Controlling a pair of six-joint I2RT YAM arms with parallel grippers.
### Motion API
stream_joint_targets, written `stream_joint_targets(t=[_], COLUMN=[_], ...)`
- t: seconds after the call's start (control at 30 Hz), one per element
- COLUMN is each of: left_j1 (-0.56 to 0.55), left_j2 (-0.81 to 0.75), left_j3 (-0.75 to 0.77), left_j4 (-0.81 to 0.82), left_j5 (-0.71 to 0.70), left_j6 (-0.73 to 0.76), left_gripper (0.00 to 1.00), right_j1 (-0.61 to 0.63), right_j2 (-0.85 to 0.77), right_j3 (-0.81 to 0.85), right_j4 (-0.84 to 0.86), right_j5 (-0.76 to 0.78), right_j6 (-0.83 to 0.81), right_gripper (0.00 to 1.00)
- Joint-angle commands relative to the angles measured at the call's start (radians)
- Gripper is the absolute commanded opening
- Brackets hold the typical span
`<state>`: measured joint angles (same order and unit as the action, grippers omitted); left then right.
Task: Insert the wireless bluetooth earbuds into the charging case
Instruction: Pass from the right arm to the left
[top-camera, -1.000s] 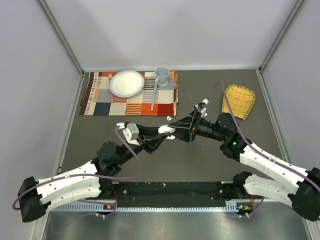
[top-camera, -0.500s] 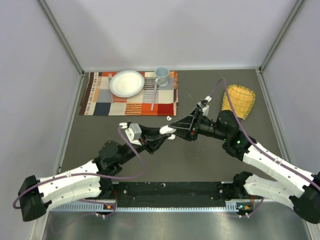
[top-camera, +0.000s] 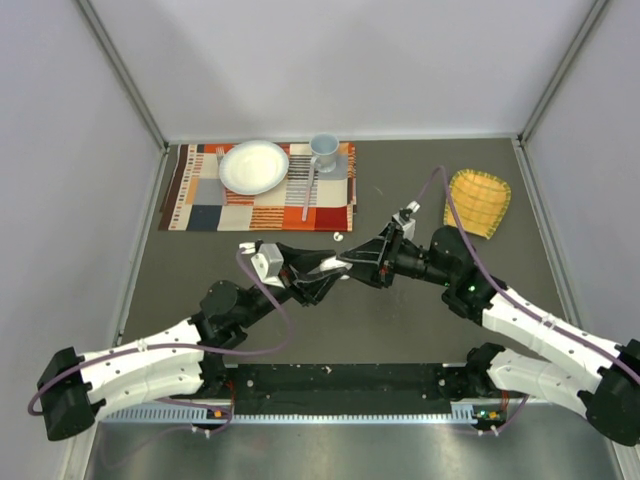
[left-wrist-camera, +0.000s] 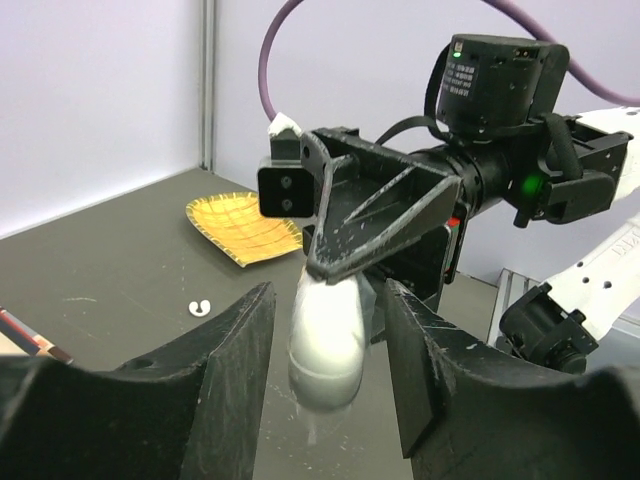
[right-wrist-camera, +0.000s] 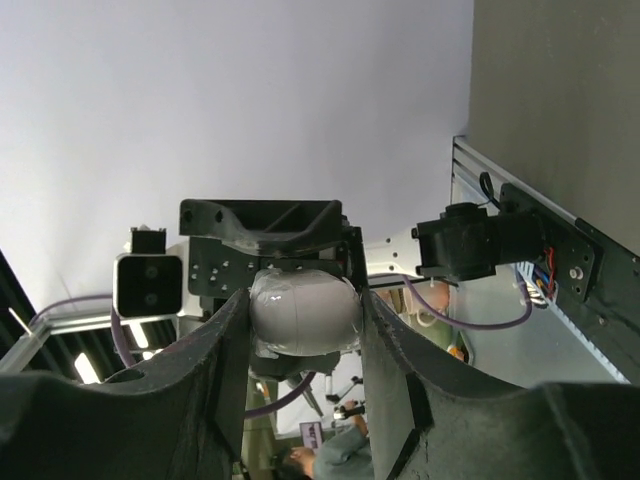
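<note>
Charging case: the charging case (left-wrist-camera: 325, 350) is held clear of the worktop (top-camera: 400, 320), mid-field, where the two arms meet tip to tip.
Right gripper: the right gripper (right-wrist-camera: 302, 300) is closed on the case; in the right wrist view the white body is seen pressed between both jaws, filling the space between them.
Left gripper: the left gripper (left-wrist-camera: 328, 290) is set about the other end of the case. A thin gap is seen on each side of the case in the left wrist view, so it cannot be told whether these jaws grip it or only bracket it.
Case attitude: the long axis is seen running roughly along the line between the two grippers. Whether the lid is raised cannot be told.
Earbud: one earbud (top-camera: 339, 237) is seen lying on the worktop, just beyond the grippers and near the front edge of the placemat (top-camera: 215, 205). It is touched by neither arm.
Other items: a white plate (top-camera: 253, 166), a mug (top-camera: 324, 150) and a spoon (top-camera: 309, 185) are laid on the placemat at the far left. A yellow checked pad (top-camera: 477, 200) is placed at the far right.
</note>
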<state>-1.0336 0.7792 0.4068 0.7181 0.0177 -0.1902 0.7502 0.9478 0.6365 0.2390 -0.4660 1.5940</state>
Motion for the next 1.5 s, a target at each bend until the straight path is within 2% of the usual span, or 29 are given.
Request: stream_joint_targets(t=[0.0, 0.2, 0.43, 0.5, 0.53, 0.6, 0.67, 0.9, 1.03, 1.13, 1.2, 1.27, 1.47], left_j1=[0.001, 0.001, 0.001, 0.001, 0.001, 0.001, 0.001, 0.001, 0.000, 0.001, 0.001, 0.000, 0.000], left_j2=[0.011, 0.012, 0.009, 0.011, 0.014, 0.028, 0.037, 0.069, 0.077, 0.086, 0.091, 0.092, 0.095], left_j3=[0.023, 0.017, 0.015, 0.017, 0.017, 0.024, 0.032, 0.047, 0.047, 0.059, 0.064, 0.066, 0.078], left_j4=[0.086, 0.083, 0.076, 0.076, 0.086, 0.095, 0.099, 0.113, 0.121, 0.119, 0.119, 0.127, 0.123], left_j5=[0.004, 0.016, 0.018, 0.010, 0.005, -0.005, -0.001, 0.037, 0.038, 0.039, 0.038, 0.036, 0.044], left_j6=[-0.022, -0.025, -0.022, -0.022, -0.022, -0.017, -0.012, -0.011, -0.018, -0.012, -0.011, -0.011, -0.006], left_gripper=[0.53, 0.55, 0.57, 0.53, 0.47, 0.42, 0.41, 0.47, 0.43, 0.33, 0.35, 0.45, 0.51], right_j1=[0.003, 0.001, 0.003, 0.003, 0.001, 0.003, 0.003, 0.003, 0.003, 0.003, 0.003, 0.003, 0.003], right_j2=[0.006, -0.010, -0.032, -0.032, -0.030, -0.020, -0.011, -0.015, -0.026, -0.029, -0.027, -0.026, -0.017], right_j3=[-0.014, -0.047, -0.058, -0.064, -0.078, -0.110, -0.135, -0.109, -0.101, -0.100, -0.100, -0.100, -0.095], right_j4=[0.123, 0.229, 0.244, 0.267, 0.272, 0.386, 0.428, 0.365, 0.341, 0.321, 0.318, 0.313, 0.298], right_j5=[-0.013, 0.024, 0.055, 0.053, 0.049, 0.056, 0.052, 0.033, 0.038, 0.033, 0.030, 0.030, 0.026], right_j6=[0.055, 0.124, 0.127, 0.150, 0.162, 0.219, 0.245, 0.212, 0.199, 0.193, 0.190, 0.190, 0.181], right_gripper=[0.17, 0.17, 0.17, 0.17, 0.17, 0.17, 0.17, 0.17, 0.17, 0.17, 0.17, 0.17, 0.18])
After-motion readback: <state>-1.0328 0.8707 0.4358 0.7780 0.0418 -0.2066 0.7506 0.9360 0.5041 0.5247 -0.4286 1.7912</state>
